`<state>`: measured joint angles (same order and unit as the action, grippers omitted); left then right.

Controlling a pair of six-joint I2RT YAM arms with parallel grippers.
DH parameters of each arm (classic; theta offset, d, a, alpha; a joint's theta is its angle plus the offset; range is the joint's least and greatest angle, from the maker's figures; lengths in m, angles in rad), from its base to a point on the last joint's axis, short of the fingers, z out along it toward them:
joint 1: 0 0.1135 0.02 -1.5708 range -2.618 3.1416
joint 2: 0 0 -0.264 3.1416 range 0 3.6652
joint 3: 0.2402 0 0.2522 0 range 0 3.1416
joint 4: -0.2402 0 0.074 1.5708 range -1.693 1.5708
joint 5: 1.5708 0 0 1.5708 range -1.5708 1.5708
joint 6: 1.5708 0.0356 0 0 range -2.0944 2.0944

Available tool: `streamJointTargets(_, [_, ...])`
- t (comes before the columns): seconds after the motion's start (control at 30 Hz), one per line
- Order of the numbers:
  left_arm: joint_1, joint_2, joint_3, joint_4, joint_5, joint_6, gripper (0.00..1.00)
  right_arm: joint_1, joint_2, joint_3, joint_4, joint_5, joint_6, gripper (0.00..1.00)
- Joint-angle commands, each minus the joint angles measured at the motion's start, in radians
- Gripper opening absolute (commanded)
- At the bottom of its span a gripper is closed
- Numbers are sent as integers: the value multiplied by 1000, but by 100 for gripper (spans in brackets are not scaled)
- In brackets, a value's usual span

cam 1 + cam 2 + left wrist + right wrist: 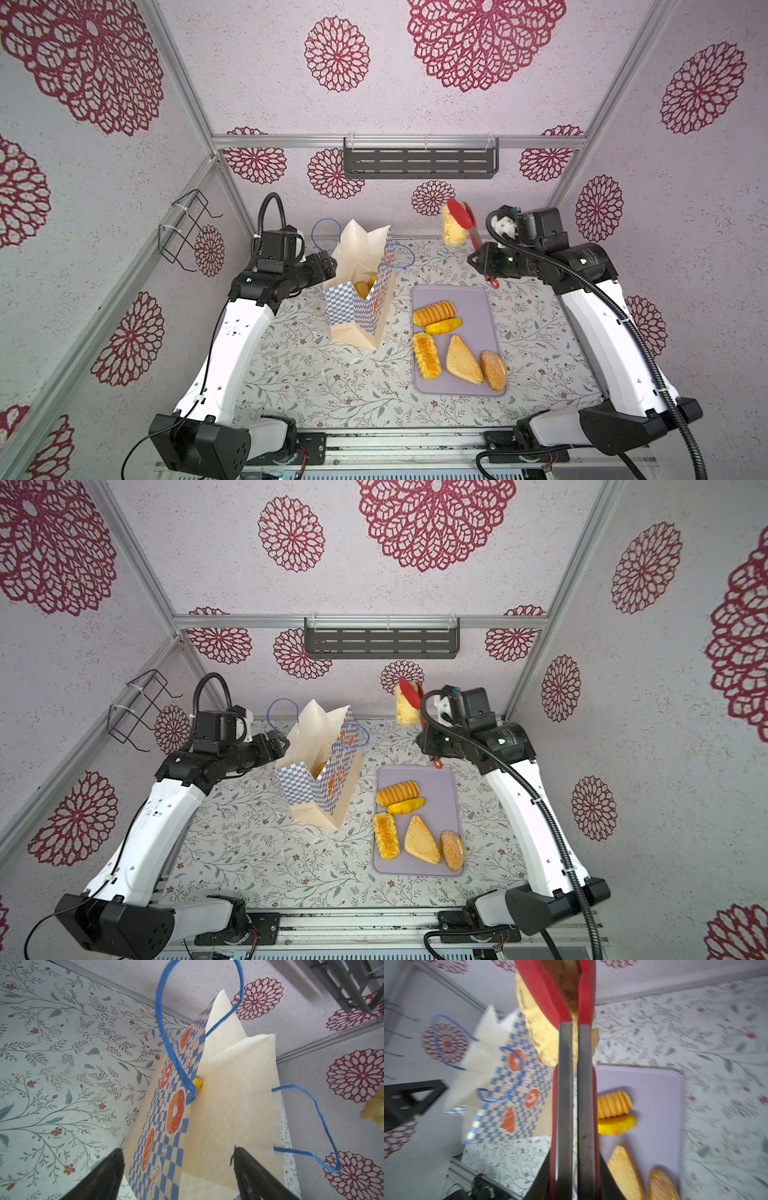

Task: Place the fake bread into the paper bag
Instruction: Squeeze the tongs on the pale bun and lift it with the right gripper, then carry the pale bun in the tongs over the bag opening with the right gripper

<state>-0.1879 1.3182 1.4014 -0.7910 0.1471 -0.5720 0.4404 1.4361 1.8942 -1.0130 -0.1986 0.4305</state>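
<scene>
Clamping red tongs (467,220) around a pastry (453,233), right gripper (478,258) partly open.

the right gripper (575,1169) squeezes the tongs (564,1084) by their grey arms, which stand nearly together. their red tips pinch a pale pastry (537,1028). on one side of the tongs stands the bag (508,1088), blurred, its mouth agape. on the other lies the tray (658,1084) with a ribbed roll (614,1103) touching a yellow roll (616,1125), then a toast (625,1172) and a bun (662,1186).
</scene>
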Motion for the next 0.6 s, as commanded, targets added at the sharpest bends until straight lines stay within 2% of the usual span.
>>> streamJointTargets(0.0, [-28, 34, 31, -11, -71, 18, 82, 103, 98, 141, 152, -82, 61, 19])
streamJointTargets(0.17, [-49, 53, 39, -8, -118, 8, 71, 187, 244, 279, 205, -116, 73, 18])
streamJointTargets(0.57, [-71, 76, 14, 14, -137, -24, 41, 246, 308, 198, 272, -150, 65, 18])
